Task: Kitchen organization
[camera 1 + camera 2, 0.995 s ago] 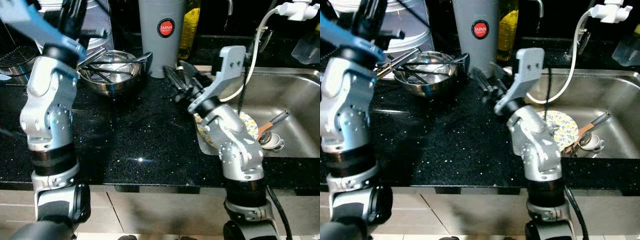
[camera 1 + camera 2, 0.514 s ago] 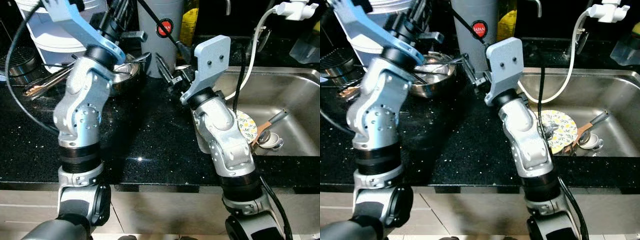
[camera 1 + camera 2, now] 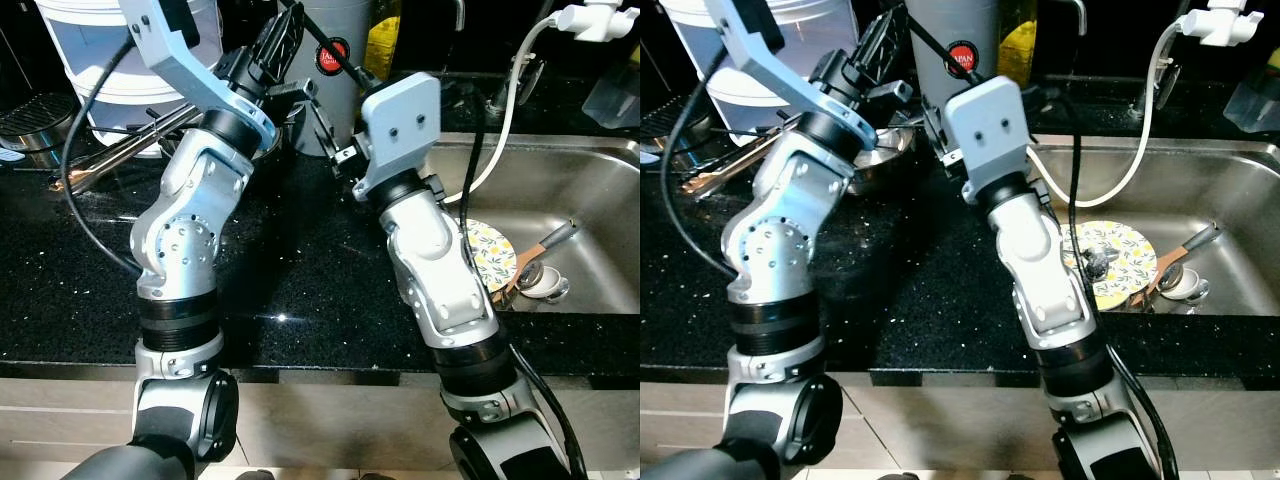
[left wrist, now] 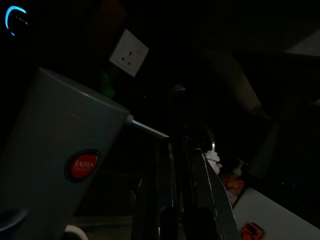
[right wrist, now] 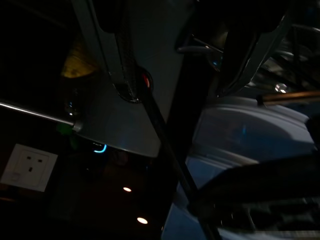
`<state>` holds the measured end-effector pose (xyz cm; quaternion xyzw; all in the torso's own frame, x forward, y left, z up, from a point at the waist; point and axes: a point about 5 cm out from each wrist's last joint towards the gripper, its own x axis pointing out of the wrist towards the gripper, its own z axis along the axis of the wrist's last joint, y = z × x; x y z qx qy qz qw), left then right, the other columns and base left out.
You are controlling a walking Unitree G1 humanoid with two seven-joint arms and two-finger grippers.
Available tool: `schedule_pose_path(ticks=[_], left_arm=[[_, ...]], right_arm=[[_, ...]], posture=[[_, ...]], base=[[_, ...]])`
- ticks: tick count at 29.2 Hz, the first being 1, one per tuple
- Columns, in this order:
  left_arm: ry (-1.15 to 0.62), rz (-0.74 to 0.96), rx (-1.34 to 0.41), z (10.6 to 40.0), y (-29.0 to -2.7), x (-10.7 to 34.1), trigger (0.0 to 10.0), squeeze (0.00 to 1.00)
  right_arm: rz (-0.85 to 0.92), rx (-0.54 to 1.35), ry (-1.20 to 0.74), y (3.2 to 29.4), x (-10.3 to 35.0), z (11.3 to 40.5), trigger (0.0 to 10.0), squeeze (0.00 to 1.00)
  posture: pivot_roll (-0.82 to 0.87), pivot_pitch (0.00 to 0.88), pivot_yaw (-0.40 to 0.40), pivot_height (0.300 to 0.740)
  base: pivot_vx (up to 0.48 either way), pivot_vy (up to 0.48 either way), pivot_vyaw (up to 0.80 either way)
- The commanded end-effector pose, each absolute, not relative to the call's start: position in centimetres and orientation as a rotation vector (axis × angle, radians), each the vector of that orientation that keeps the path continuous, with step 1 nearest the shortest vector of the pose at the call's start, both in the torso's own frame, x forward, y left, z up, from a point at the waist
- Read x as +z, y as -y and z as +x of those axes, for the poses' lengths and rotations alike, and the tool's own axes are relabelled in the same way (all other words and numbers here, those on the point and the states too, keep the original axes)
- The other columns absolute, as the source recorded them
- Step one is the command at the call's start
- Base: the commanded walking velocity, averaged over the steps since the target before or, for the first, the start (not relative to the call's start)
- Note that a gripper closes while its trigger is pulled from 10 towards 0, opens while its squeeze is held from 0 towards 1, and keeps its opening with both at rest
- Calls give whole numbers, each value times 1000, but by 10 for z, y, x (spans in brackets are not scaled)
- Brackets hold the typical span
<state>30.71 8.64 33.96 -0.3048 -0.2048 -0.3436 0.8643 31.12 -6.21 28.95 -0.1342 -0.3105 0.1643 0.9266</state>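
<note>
Just beyond the two raised hands, at the back of the black counter (image 3: 290,290), stood a tall grey tumbler (image 3: 958,50) with a red round label. The left hand (image 3: 283,35) was lifted up close beside this tumbler, and in the left wrist view its two black fingers (image 4: 167,200) lay closed on a thin rod. The thin dark rod (image 3: 345,58), maybe a chopstick, went slanting across the front of the tumbler, between the two hands. The right hand (image 3: 335,135) was raised in front of the tumbler, and from its wrist view the fingers looked spread apart.

Under the left hand sat a steel bowl (image 3: 880,150) with utensils in it, and metal tongs (image 3: 730,165) lay on the counter further away from it. Far on the other side of the right hand, a patterned plate (image 3: 1120,262) and a wooden-handled utensil (image 3: 545,245) rested in the sink (image 3: 600,160).

I judge that the step was collecting loose utensils into the tumbler. The next move probably needs a fine alignment of the rod over the tumbler's mouth, without tipping this tall, narrow vessel.
</note>
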Motion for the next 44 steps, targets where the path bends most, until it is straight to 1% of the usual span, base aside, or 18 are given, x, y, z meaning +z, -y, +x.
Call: schedule_pose_path(ticks=[1,2,3,4,5,6,7,23,24,26,27,33,34,35,36,37,43,44], left_arm=[[423,-645,-764,302,-81,338,10000,0],[416,-643,-768,302,-81,337,10000,0],[409,-644,-771,302,-80,336,10000,0],[405,-647,-772,302,-80,335,10000,0],[400,-651,-775,302,-80,335,10000,0],[394,-652,-781,302,-80,334,10000,0],[391,-652,-782,302,-80,334,10000,0],[375,-606,-743,304,-86,328,10000,0],[369,-605,-740,305,-85,328,10000,0],[365,-605,-738,305,-85,327,10000,0],[354,-595,-735,306,-85,325,10000,1000],[329,-560,-719,307,-83,318,10000,1000],[325,-554,-712,307,-84,316,10000,910],[328,-565,-711,306,-85,316,10000,0],[328,-565,-711,306,-85,316,10000,0],[333,-576,-693,305,-89,313,10000,0],[338,-556,-676,303,-95,311,10000,0],[267,-437,-654,307,-93,304,10000,0]], right_arm=[[-295,338,624,60,284,313,10000,0],[-295,329,626,61,284,314,9373,0],[-295,321,627,62,285,314,7686,0],[-295,315,627,62,285,315,7686,0],[-296,308,626,63,285,315,3412,0],[-300,299,626,64,285,316,3412,0],[-299,295,628,65,285,316,0,0],[-313,297,640,65,283,316,0,0],[-319,295,635,65,282,317,1608,0],[-323,293,631,65,281,317,1608,0],[-331,289,627,65,281,318,10000,0],[-349,246,596,71,276,322,10000,0],[-351,229,585,73,275,324,10000,0],[-351,198,563,78,273,327,10000,0],[-351,198,563,78,273,327,10000,0],[-348,118,491,92,267,337,10000,0],[-356,12,353,119,255,355,10000,0],[-340,-42,294,140,253,365,10000,0]], posture=[[81,28,-10,740],[80,28,-9,740],[80,28,-9,740],[80,28,-9,740],[79,27,-9,740],[79,27,-9,740],[79,27,-9,740],[77,18,-10,740],[77,18,-10,740],[77,18,-10,740],[75,23,-11,740],[72,28,-11,740],[72,28,-11,740],[71,29,-11,740],[71,29,-11,740],[72,32,-12,740],[83,37,-17,740],[83,37,-17,740]], base=[[0,0,0],[0,0,0],[0,0,0],[0,0,0],[0,0,0],[0,0,0],[0,0,0],[0,0,0],[0,0,0],[0,0,0],[0,0,0],[0,0,0],[0,0,0],[0,0,0],[0,0,0],[0,0,0],[0,0,0],[0,0,0]])
